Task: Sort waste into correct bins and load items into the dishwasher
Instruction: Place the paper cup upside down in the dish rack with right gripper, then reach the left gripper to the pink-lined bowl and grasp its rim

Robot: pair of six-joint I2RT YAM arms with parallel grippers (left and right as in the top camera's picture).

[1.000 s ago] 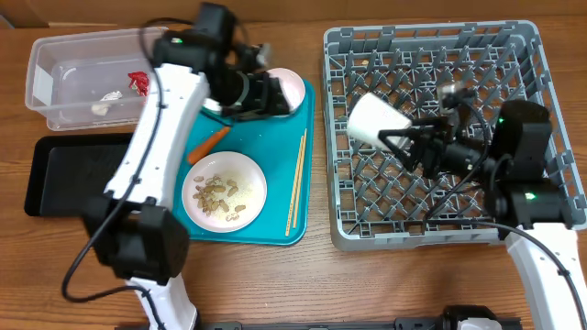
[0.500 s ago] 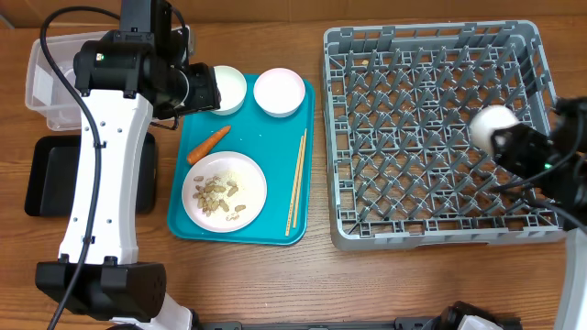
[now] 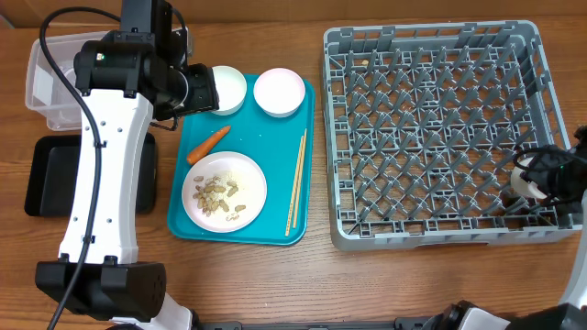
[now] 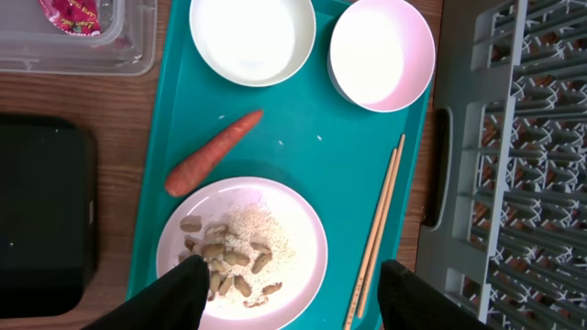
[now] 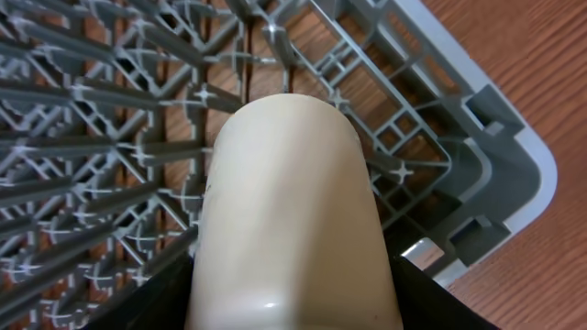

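A white cup (image 5: 289, 211) lies sideways between the fingers of my right gripper (image 5: 293, 307), which is shut on it over the near right corner of the grey dish rack (image 5: 500, 160). From overhead the cup (image 3: 525, 183) shows at the rack's (image 3: 422, 236) right edge. My left gripper (image 4: 303, 298) hangs open and holds nothing, high above the tray, beyond the plate (image 4: 293, 229) of peanut scraps (image 4: 229, 258). On the teal tray also lie a carrot (image 4: 211, 151), two white bowls (image 4: 252, 37) (image 4: 381, 50) and chopsticks (image 4: 381, 229). A red wrapper (image 4: 78, 14) lies in the clear tub (image 4: 128, 62).
A black tray (image 3: 46, 174) sits on the table left of the teal tray (image 3: 275, 229), below the clear tub (image 3: 41, 78). The left arm (image 3: 110, 165) stands across the black tray's right side. Bare wood runs along the table's front edge.
My right gripper carried the cup from the rack's left side to its near right corner. My left gripper drew back left off the bowls, then held still.
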